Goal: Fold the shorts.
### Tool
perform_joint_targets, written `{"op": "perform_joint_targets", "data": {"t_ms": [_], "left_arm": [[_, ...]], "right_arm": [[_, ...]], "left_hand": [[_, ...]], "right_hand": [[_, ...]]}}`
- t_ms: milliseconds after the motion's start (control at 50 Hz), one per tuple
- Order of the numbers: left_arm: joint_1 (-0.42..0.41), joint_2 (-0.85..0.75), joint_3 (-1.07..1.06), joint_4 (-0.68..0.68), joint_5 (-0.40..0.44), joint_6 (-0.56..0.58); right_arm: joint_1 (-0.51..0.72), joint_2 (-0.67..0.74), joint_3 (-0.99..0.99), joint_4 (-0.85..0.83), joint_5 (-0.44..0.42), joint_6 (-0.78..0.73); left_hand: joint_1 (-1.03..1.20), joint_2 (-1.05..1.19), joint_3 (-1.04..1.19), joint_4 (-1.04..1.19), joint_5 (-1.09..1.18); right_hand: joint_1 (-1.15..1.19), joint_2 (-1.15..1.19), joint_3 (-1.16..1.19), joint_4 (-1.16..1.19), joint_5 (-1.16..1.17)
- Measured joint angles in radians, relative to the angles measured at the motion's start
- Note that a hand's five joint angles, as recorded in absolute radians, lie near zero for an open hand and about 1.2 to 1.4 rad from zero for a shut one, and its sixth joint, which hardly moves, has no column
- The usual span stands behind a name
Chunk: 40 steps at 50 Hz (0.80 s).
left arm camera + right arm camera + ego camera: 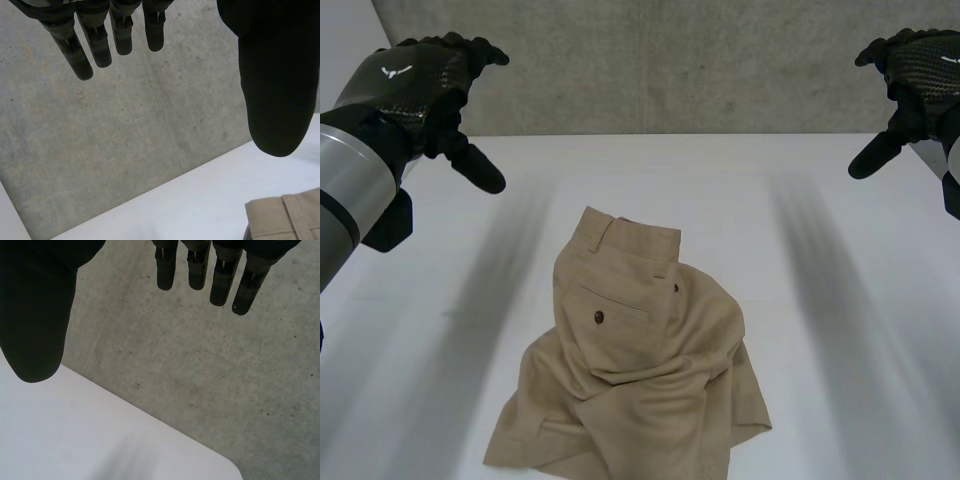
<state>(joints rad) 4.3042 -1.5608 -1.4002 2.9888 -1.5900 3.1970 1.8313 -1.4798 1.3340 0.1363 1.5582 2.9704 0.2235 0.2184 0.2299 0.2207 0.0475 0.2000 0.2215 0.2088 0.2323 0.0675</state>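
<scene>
Tan shorts point(635, 360) lie crumpled in the middle of the white table point(800, 200), waistband toward the far side, a back pocket with a button facing up, the legs bunched toward the near edge. My left hand point(415, 85) is raised high over the table's left side, open and holding nothing, well clear of the shorts. My right hand point(910, 75) is raised at the right, open and holding nothing too. In the left wrist view the straight fingers point(87, 50) and thumb point(277, 80) are spread apart, and the waistband corner of the shorts point(285, 217) lies below the thumb. The right wrist view shows straight fingers point(220, 275) and a thumb point(35, 315) spread apart.
A grey concrete wall point(670, 60) rises behind the table's far edge. Bare white table surface surrounds the shorts on both sides.
</scene>
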Motion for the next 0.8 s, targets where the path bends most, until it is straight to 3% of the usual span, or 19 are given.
{"op": "perform_joint_targets", "data": {"t_ms": [280, 400, 480, 540, 600, 660, 800], "left_arm": [[-0.002, -0.001, 0.021, 0.005, -0.006, -0.010], [0.008, 0.004, -0.031, 0.017, -0.011, -0.008], [0.026, 0.008, -0.116, 0.036, -0.025, -0.010], [0.036, 0.007, -0.223, 0.057, -0.042, -0.015], [0.039, 0.001, -0.315, 0.075, -0.054, -0.029], [0.039, -0.016, -0.397, 0.095, -0.061, -0.064], [0.038, -0.106, -0.498, 0.121, -0.066, -0.185]], "right_arm": [[-0.001, 0.006, 0.007, 0.007, 0.001, -0.007], [0.006, 0.015, 0.029, 0.008, -0.037, -0.066], [0.019, 0.027, 0.085, 0.005, -0.102, -0.293], [0.062, 0.035, 0.148, -0.007, -0.191, -0.582], [0.130, 0.040, 0.179, -0.023, -0.277, -0.745], [0.195, 0.051, 0.185, -0.038, -0.363, -0.821], [0.263, 0.118, 0.147, -0.076, -0.501, -0.832]], "left_hand": [[0.000, 0.009, 0.000, 0.000, 0.000], [-0.012, -0.008, -0.007, -0.005, -0.004], [-0.017, -0.013, -0.015, -0.011, -0.004], [-0.017, -0.013, -0.015, -0.011, -0.004], [-0.017, -0.013, -0.015, -0.011, -0.004], [-0.017, -0.013, -0.015, -0.011, -0.004], [-0.017, -0.013, -0.015, -0.011, -0.004]], "right_hand": [[0.000, 0.000, 0.000, 0.000, 0.000], [0.000, 0.000, 0.000, 0.000, 0.000], [0.000, 0.000, 0.000, 0.000, 0.000], [0.000, 0.000, 0.000, 0.000, 0.000], [0.000, 0.000, 0.000, 0.000, 0.000], [0.000, 0.000, 0.000, 0.000, 0.000], [0.000, 0.000, 0.000, 0.000, 0.000]]}}
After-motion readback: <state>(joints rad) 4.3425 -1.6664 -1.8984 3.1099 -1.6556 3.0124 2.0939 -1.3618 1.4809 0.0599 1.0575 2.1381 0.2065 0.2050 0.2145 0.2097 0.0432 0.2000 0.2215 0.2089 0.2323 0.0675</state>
